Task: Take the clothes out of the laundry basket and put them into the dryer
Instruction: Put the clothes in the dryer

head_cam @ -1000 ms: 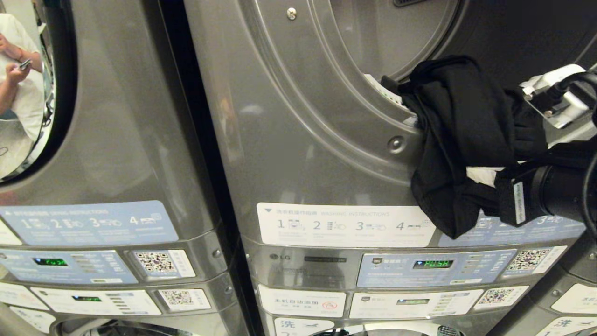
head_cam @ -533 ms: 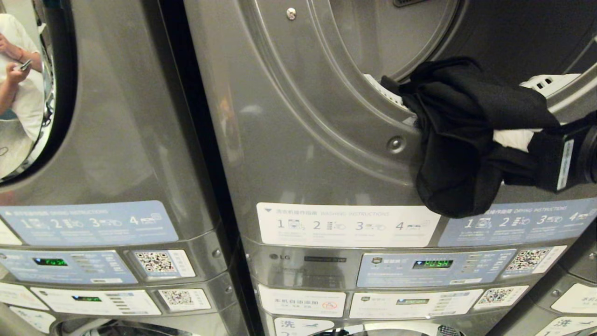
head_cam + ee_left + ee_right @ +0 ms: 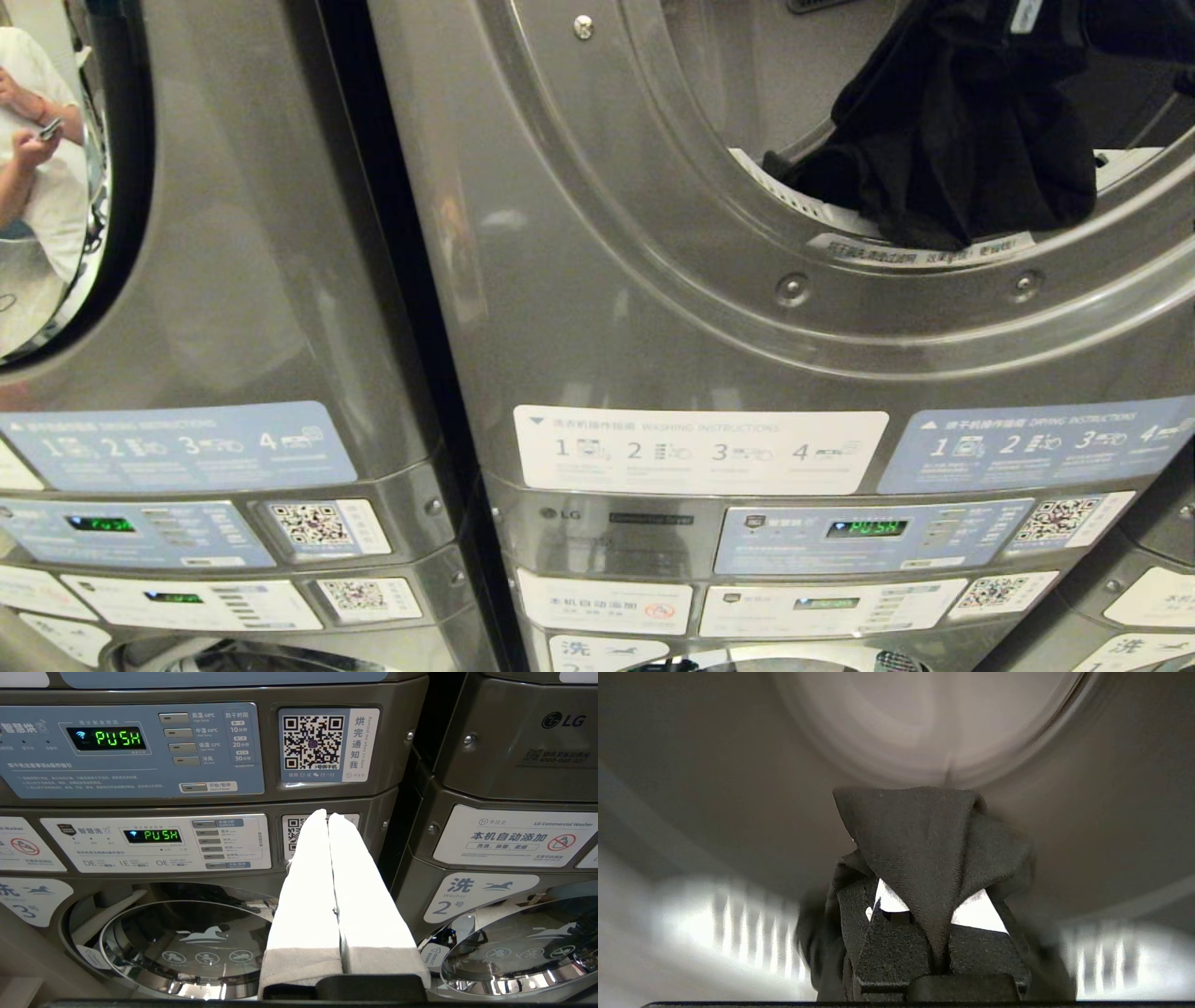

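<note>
Upper right: right gripper (image 3: 941, 947) clamped on the crumpled black cloth garment (image 3: 952, 140), reaching into the grey steel dryer drum (image 3: 747, 84); left gripper (image 3: 329, 816) pinched empty.

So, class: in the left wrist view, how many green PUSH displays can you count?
2. One PUSH display is on the upper blue panel; the other is on the white panel below it. More may be out of frame.

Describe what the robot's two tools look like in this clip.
The left tool has two long white fingers, tapering to rounded tips, on a black base. The right tool shows white fingers, mostly covered by the black cloth, on black, rough-textured bases; its black arm carries a small white label.
</note>
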Robot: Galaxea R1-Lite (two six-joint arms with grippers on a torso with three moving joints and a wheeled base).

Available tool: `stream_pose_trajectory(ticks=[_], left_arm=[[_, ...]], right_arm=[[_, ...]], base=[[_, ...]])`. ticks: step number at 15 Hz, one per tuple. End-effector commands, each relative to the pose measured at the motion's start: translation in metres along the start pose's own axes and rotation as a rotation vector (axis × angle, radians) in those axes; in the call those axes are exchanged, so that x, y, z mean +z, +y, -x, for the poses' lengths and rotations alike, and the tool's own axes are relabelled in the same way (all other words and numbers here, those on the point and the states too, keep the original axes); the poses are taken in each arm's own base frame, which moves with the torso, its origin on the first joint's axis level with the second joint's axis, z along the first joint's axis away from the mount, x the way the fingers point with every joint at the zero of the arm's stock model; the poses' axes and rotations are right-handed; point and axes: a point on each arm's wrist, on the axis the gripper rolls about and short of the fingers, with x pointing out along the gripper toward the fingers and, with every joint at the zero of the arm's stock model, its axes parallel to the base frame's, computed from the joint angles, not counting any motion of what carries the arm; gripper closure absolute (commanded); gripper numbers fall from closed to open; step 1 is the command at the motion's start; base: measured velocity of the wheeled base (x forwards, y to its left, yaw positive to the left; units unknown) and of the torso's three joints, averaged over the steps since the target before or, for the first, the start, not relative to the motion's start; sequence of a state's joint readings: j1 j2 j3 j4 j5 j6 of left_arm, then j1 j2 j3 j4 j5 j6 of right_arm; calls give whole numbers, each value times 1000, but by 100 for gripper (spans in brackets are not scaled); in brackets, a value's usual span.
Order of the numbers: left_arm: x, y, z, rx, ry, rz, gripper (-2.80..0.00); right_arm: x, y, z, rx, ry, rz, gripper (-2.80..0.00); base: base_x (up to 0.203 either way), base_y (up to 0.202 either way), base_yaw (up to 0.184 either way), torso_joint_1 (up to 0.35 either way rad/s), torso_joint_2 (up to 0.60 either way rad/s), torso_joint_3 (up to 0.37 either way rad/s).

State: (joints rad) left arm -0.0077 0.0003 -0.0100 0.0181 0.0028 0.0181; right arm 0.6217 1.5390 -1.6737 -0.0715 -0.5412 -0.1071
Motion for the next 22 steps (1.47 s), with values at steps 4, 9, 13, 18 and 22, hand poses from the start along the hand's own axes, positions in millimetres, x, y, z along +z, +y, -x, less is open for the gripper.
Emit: stream_pose_trajectory(ticks=[4,9,13,18,22], left_arm=[[0,0,0,0,-1,0,0],[0,0,0,0,0,0,0],[0,0,0,0,1,0,0],[0,0,0,0,1,0,0],[0,0,0,0,0,0,0]], right_arm=[[-28,13,-99,-166,-70,64,0],[-65,-1,-143,-237,-90,98,0],[-87,0,-158,-231,-46,123,-9],[-73,-3,-145,-208,-29,130,-280],[-47,-12,-112,-180,71,170,-280]], base=[[0,0,0,0,0,0],[0,0,0,0,0,0],[0,0,0,0,0,0],[0,0,0,0,0,0],[0,0,0,0,0,0]])
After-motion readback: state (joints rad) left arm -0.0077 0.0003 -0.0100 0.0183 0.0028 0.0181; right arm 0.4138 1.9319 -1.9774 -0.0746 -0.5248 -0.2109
